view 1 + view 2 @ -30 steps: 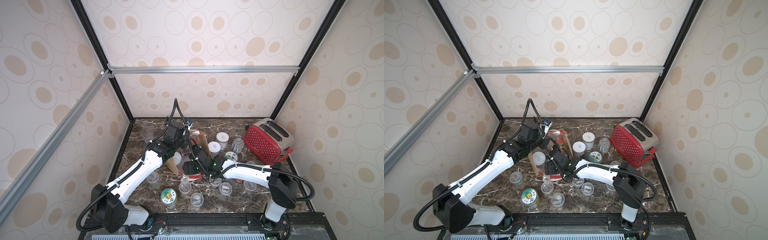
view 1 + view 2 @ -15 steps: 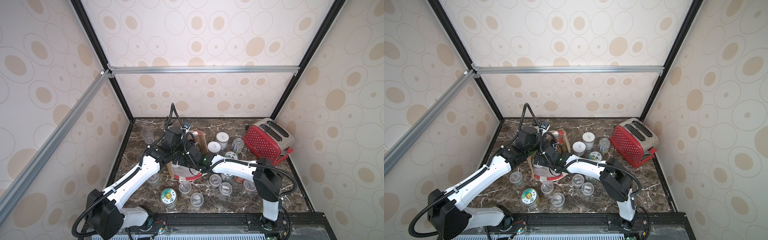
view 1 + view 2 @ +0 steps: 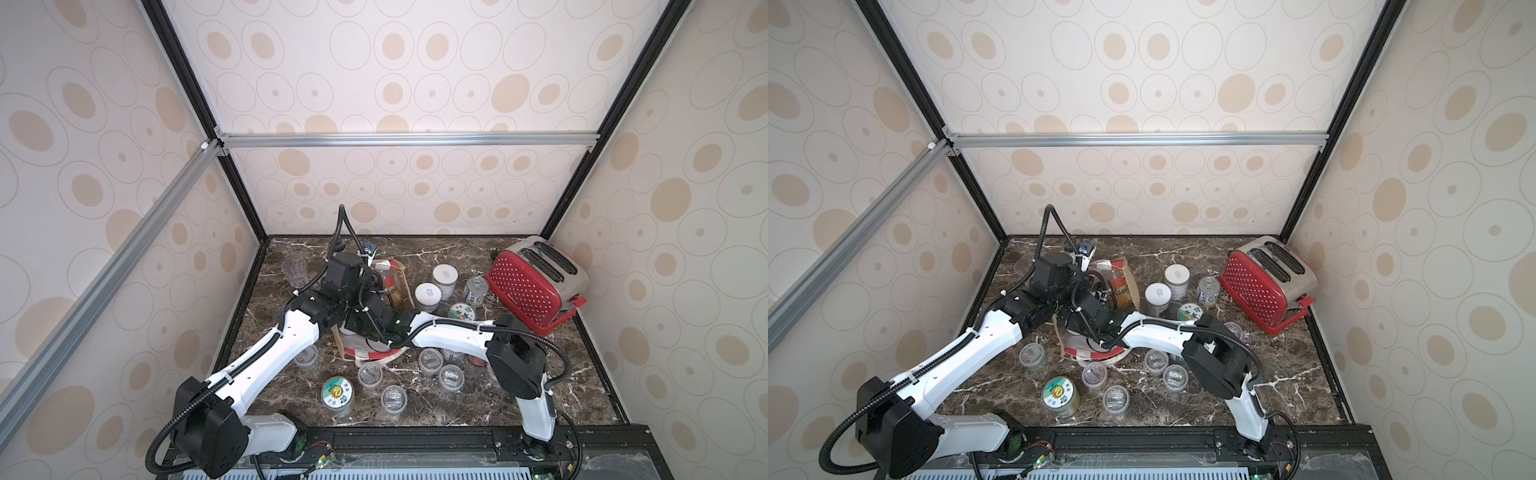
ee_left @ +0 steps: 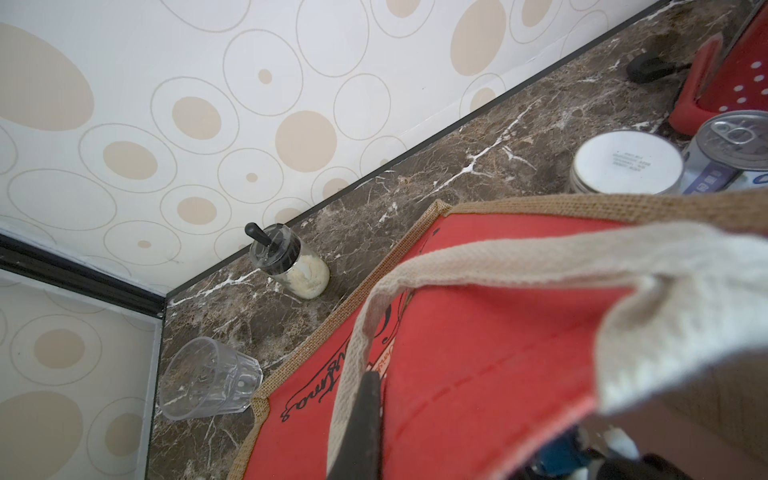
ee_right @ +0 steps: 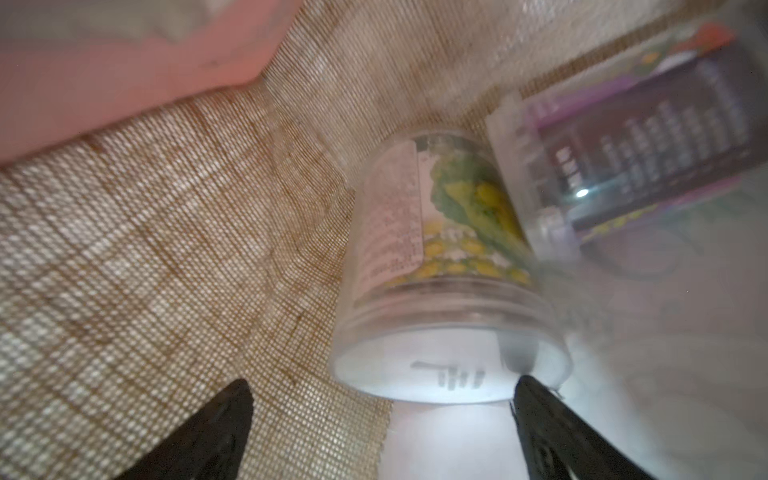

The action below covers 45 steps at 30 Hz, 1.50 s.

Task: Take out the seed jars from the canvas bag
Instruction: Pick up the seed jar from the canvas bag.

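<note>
Overhead scene of a dark marble table where a canvas bag (image 3: 400,279) sits near the middle, standing upright, with both robot arms meeting at it. The left gripper (image 4: 368,380) is clenched. Its wrist view shows one dark finger against the bag's red side panel, with the white handle (image 4: 498,257) running down to it. It seems to be pinching the bag by the handle or rim to keep it open, though the exact bite is hidden. The right gripper (image 5: 384,382) is deep inside the bag, jaws spread wide and holding nothing. Just ahead of it a jar with a yellow and green label (image 5: 436,257) lies on the burlap, its white lid facing the jaws. A second jar with a purple label (image 5: 648,166) lies right against it. Many seed jars are already out of the bag: a cluster of small clear cups (image 3: 430,359) and a jar with a cartoon sticker lid (image 3: 336,392) stand in front of it. Two taller white-lidded jars (image 3: 428,294) stand just beside it, between the bag and a red toaster (image 3: 536,282). A drinking glass (image 4: 208,380) and a black-topped shaker (image 4: 291,266) stand behind the bag, apart from the jars. The job looks mostly done, with at least these two jars left inside; the yellow-labelled one is the likely next pick
</note>
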Available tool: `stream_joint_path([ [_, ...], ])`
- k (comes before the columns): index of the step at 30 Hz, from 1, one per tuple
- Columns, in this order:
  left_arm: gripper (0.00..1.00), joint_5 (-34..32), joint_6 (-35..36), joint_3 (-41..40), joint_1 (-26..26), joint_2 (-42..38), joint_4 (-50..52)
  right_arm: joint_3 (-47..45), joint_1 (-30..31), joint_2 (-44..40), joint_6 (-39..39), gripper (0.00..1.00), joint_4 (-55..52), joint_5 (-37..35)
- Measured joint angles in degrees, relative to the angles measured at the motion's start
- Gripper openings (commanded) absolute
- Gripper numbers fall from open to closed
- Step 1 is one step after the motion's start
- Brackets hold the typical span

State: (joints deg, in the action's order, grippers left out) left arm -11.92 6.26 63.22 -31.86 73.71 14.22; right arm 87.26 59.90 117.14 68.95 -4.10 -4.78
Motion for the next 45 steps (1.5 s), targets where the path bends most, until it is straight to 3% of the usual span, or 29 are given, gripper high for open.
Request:
stream_joint_path([
  [23, 0.0, 1.2, -0.02, -0.09, 0.48, 0.11, -0.57, 4.81, 0.35, 0.52, -4.17, 1.0, -13.51, -4.04],
  [40, 0.0, -0.72, 0.2, -0.09, 1.81, 0.33, -0.39, 6.56, 0.26, 3.85, -6.49, 1.0, -6.86, -3.45],
  [45, 0.0, 0.17, 0.35, -0.09, 0.94, 0.68, 0.02, 1.79, 0.35, 1.97, -7.76, 1.0, -2.97, -5.49],
])
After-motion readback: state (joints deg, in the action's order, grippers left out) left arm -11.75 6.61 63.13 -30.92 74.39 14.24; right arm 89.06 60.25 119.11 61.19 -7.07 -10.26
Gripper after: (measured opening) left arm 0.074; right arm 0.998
